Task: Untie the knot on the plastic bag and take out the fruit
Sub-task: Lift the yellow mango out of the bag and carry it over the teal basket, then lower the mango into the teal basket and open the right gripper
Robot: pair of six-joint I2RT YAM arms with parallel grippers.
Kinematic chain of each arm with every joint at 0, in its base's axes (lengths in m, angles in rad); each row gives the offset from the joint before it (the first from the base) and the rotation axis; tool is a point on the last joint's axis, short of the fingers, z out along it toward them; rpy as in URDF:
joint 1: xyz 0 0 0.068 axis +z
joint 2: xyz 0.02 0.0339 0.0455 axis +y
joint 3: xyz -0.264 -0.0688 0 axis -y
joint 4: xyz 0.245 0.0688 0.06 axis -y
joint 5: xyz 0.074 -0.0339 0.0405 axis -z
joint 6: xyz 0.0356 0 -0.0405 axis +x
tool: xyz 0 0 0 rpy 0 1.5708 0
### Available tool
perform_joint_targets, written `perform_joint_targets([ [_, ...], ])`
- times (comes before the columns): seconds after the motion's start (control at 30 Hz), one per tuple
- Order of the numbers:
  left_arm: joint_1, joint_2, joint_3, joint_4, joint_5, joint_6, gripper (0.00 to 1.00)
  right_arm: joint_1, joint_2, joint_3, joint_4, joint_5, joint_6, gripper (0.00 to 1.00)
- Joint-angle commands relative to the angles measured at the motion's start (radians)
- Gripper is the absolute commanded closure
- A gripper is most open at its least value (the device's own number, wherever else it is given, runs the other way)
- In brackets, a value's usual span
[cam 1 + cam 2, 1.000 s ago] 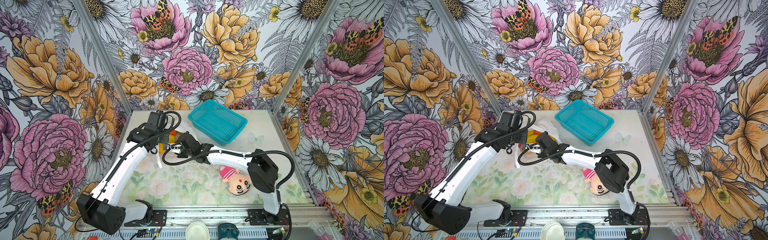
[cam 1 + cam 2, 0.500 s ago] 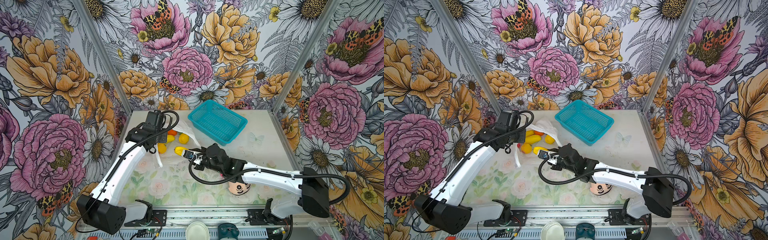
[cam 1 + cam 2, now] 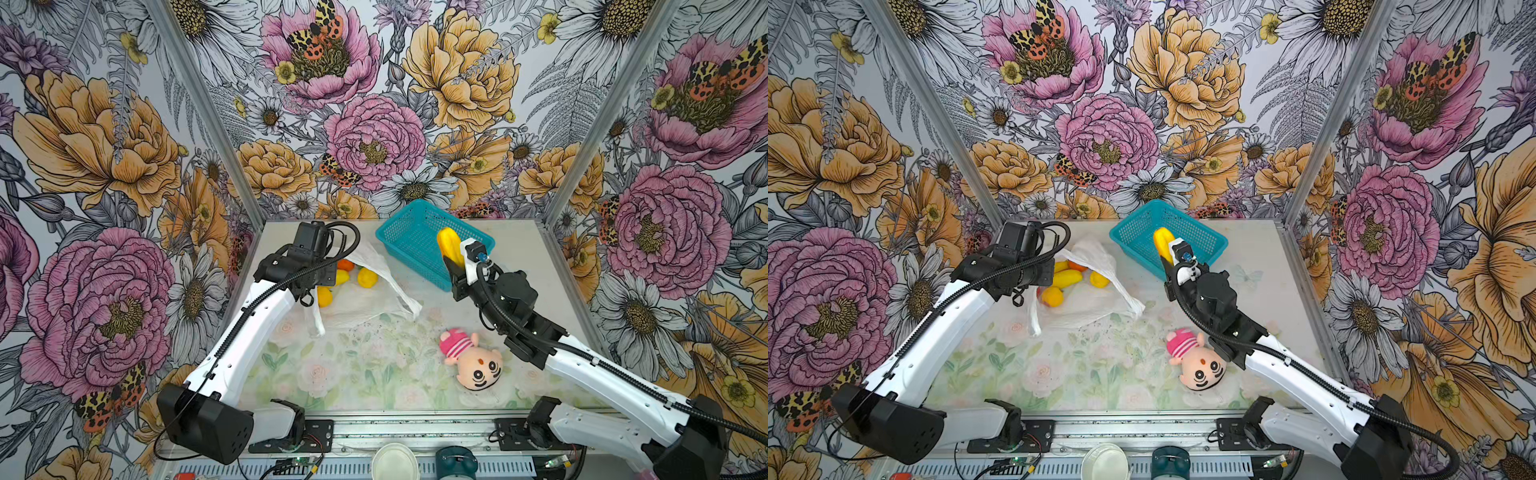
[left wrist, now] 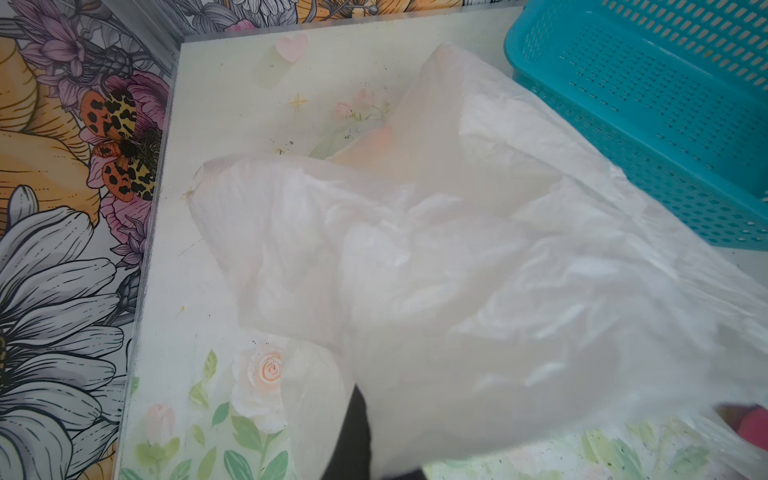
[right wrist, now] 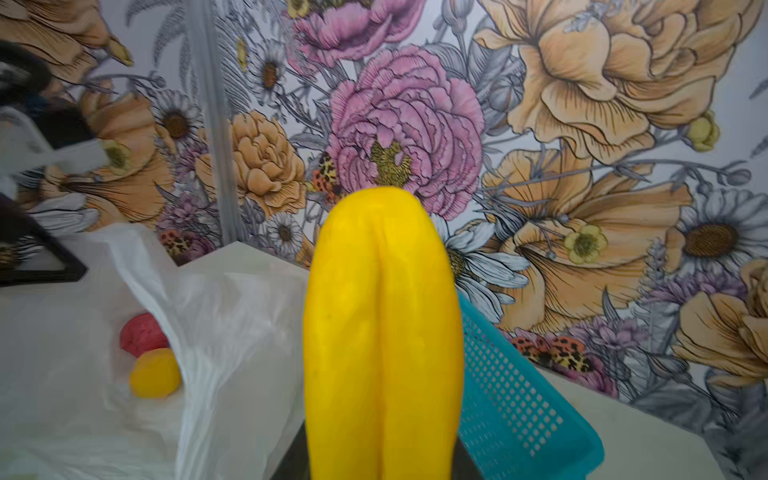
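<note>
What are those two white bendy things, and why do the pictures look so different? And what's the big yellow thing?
They are two robot arms, and each one ends in a pincer called a gripper. Two pictures look down from two cameras above the table. The two close-ups come from little cameras on the arms' wrists. The left gripper pinches the white plastic bag, which lies open with small fruits showing in it. The right gripper holds a long yellow fruit up by the teal basket. That fruit fills its wrist picture. A plush doll with a pink striped shirt lies on the table too.
</note>
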Motion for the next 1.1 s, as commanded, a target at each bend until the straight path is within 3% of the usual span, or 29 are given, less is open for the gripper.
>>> perform_joint_targets([
  [0.0,-0.004,0.0,-0.011,0.002,0.029,-0.008,1.0,-0.077,0.127,0.088,-0.096,0.116,0.165,1.0],
  [0.07,-0.004,-0.001,-0.011,0.002,0.031,-0.008,1.0,-0.112,0.215,0.138,-0.131,0.16,0.186,1.0],
  [0.3,-0.018,-0.003,-0.013,0.002,0.027,-0.007,1.0,-0.21,0.57,0.405,-0.324,0.098,0.204,1.0],
  [0.4,-0.021,0.004,-0.011,0.002,0.028,-0.008,1.0,-0.256,0.672,0.477,-0.357,0.02,0.212,1.0],
  [0.6,-0.049,0.0,-0.025,0.002,-0.037,0.0,1.0,-0.329,0.846,0.63,-0.439,-0.079,0.245,1.0],
  [0.87,-0.066,0.043,-0.026,-0.006,-0.077,0.005,1.0,-0.379,0.995,0.755,-0.485,-0.108,0.262,1.0],
  [0.97,-0.073,0.049,-0.021,-0.006,-0.083,0.006,1.0,-0.398,1.001,0.763,-0.493,-0.114,0.275,0.93],
  [1.07,-0.069,0.065,-0.012,-0.011,-0.057,0.007,1.0,-0.408,0.997,0.757,-0.492,-0.106,0.28,0.77],
])
